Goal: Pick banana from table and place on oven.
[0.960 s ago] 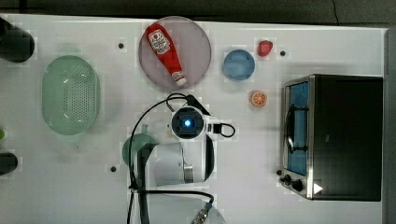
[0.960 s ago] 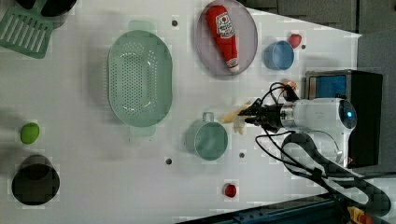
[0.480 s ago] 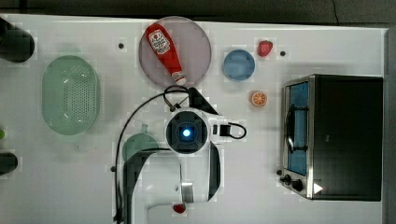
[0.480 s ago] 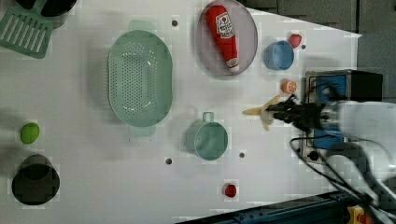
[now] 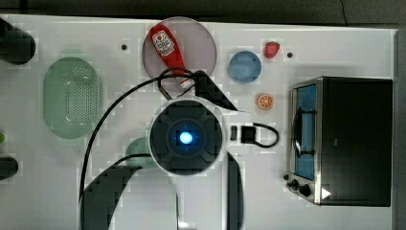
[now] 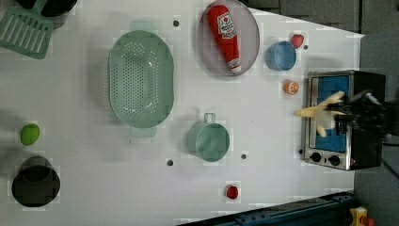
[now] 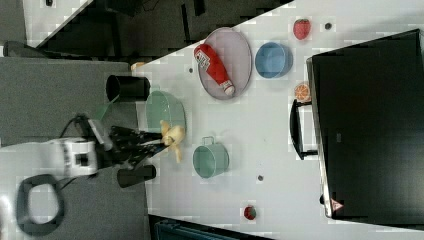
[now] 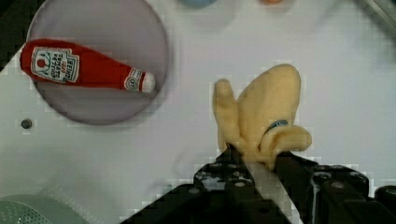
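Note:
The pale-yellow banana [image 8: 261, 112] hangs well above the white table [image 8: 327, 70], and my gripper [image 8: 257, 161] is shut on its lower end. In the left view the banana [image 6: 316, 112] and gripper [image 6: 346, 113] appear in front of the oven's blue glass door [image 6: 329, 84]. From the right view the banana [image 7: 172, 136] sticks out of the gripper [image 7: 152, 141], high over the green colander's side. The oven [image 5: 354, 139] stands at the top view's right with a bare black top. My wrist [image 5: 186, 138] looms large over the table [image 5: 273, 191].
A ketchup bottle [image 5: 167, 48] lies on a grey plate [image 5: 201, 43]. A blue bowl [image 5: 244, 67], strawberry [image 5: 271, 49] and orange slice [image 5: 265, 101] sit near the oven. A green cup [image 6: 208, 140], green colander [image 6: 140, 77], black cup [image 6: 35, 181] and lime [image 6: 29, 134] are farther off.
The arm has risen and lifted the banana almost straight up: rightward in the left view, from beside the green cup to in front of the oven door.

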Available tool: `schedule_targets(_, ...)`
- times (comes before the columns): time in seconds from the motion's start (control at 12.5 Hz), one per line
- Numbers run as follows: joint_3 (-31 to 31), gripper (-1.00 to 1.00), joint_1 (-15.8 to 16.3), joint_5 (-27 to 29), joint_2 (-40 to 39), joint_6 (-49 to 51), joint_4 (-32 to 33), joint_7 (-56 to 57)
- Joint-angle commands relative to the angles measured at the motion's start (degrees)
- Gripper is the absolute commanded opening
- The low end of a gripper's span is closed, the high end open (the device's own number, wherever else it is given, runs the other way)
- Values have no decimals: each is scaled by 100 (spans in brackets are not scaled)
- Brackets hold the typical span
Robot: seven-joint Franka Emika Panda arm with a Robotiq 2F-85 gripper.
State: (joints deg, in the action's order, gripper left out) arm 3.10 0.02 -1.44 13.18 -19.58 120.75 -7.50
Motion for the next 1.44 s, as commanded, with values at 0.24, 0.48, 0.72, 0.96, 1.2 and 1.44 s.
schedule_targets(0.24, -660, -50, -121, -5, -193, 1175, -1165, 319)
schedule_targets(0.48, -1309, -50, -174, -9, -490, 1163, -1459, 1485)
schedule_targets(0.72, -2087, -50, -233, -9, -947, 1070, -1694, 2781)
schedule_targets(0.96, -2927, -50, -264, -9, -1426, 555, -1765, 3978)
schedule_targets(1.2, -3638, -50, -302, -4, -1921, -135, -1761, 4852)
schedule_targets(1.44, -4060, -50, -336, 25, -2375, -398, -1760, 5434)
